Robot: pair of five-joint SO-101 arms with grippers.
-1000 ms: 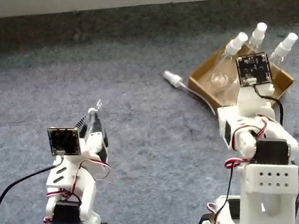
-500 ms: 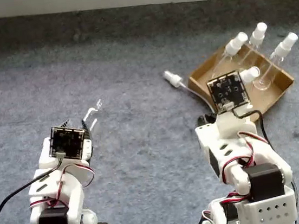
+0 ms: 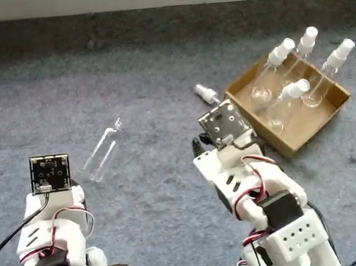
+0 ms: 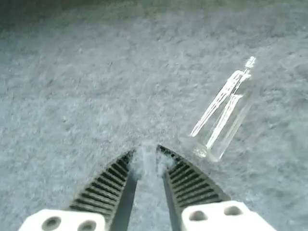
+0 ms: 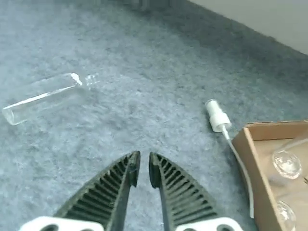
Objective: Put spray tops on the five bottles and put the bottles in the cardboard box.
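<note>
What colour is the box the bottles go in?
The box is plain brown cardboard, clearest in the high view.

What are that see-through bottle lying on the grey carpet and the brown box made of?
The clear capless bottle looks like glossy transparent plastic, possibly glass: the carpet shows through, with bright glints. The shallow brown box looks like matte cardboard: flat tan walls.

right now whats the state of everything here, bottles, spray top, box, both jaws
loose bottle, lying on its side on the carpet, no spray top on
spray top, loose on the carpet beside the box, on no bottle
four bottles, lying in the box, spray tops on
cardboard box, open, one bottle short of five
left jaws, shut, holding nothing
right jaws, shut, holding nothing
</note>
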